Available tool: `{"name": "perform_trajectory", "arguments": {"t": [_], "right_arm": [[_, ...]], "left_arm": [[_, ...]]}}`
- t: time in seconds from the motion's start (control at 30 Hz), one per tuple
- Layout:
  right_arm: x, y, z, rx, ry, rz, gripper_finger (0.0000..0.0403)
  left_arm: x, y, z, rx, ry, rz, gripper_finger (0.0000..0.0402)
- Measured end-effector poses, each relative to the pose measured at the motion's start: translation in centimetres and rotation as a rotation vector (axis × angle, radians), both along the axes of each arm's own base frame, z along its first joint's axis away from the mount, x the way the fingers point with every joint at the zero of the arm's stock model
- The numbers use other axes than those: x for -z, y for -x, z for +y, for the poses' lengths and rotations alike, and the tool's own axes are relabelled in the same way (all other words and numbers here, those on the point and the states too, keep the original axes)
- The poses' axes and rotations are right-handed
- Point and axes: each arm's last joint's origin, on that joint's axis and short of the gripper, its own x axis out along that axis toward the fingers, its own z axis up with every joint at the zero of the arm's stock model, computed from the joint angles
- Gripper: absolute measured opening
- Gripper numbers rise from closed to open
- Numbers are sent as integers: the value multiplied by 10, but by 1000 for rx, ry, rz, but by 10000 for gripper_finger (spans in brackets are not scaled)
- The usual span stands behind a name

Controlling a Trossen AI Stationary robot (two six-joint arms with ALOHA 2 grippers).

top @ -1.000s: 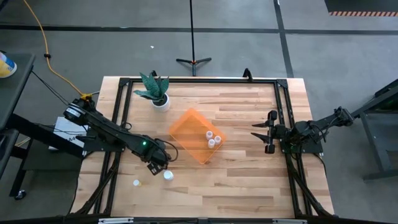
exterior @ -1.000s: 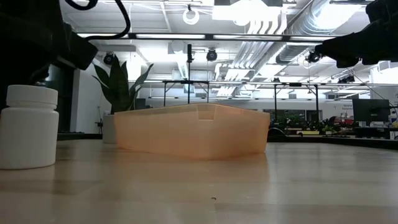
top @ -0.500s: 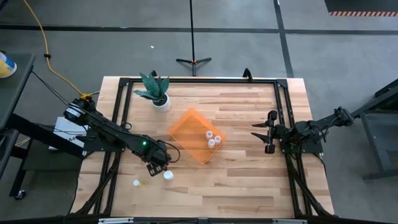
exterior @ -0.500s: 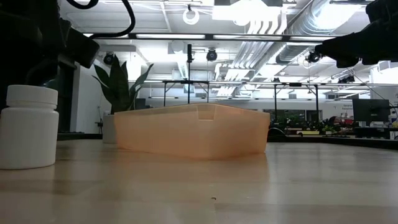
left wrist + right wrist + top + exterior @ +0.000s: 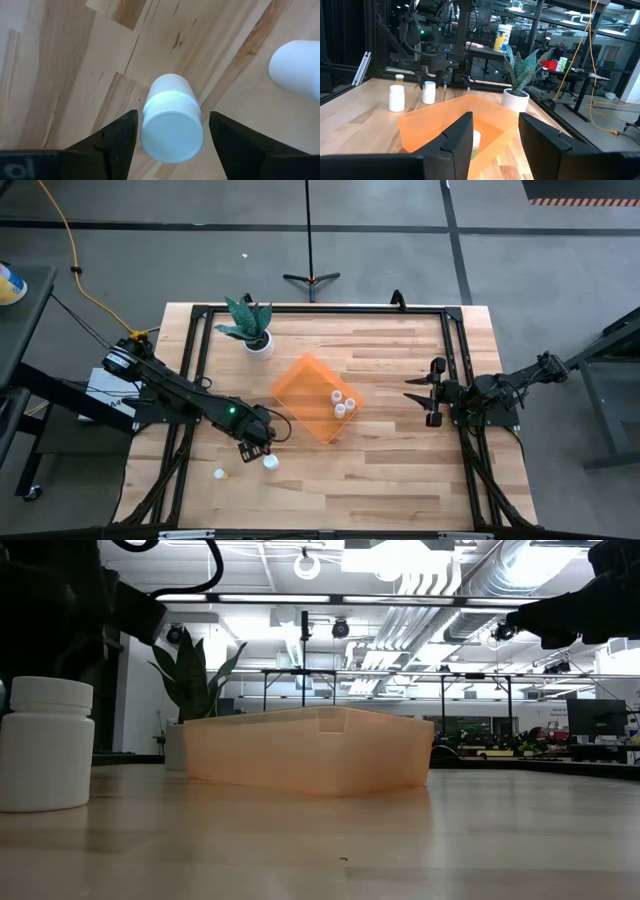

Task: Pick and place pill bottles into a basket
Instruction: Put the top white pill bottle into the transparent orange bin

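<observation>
One left tool (image 5: pixel 170 131) straddling upright pill bottle (image 5: pixel 171 120), fingers apart; right tool (image 5: pixel 428 401) parted, idle.

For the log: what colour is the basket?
Translucent orange basket; the high view shows it best.

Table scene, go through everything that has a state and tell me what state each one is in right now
left gripper: open, fingers either side of an upright pill bottle, not yet closed.
right gripper: open, empty, waiting at the table's right edge.
basket: upright, holding three bottles.
second loose bottle: standing on the table.
plant pot: upright.
</observation>
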Motion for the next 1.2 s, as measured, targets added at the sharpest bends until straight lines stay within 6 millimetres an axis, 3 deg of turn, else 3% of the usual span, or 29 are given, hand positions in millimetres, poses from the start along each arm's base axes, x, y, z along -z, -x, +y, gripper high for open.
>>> {"name": "perform_trajectory", "arguments": {"t": [0.3,0.57,0.73,0.87,1.0,1.2], "right_arm": [[0,0,0,0,0,0,149],[0,0,0,0,0,0,149],[0,0,0,0,0,0,149],[0,0,0,0,0,0,149],[0,0,0,-1,-9,-1,149],[0,0,0,-4,-25,-3,149]], "left_arm": [[0,0,-1,0,14,3,271],[-1,0,-1,21,42,15,197],[-3,-2,-2,156,28,3,193],[-20,-14,1,247,-30,-70,200],[-51,-32,11,291,-94,-163,206],[-94,-57,43,335,-180,-298,195]]}}
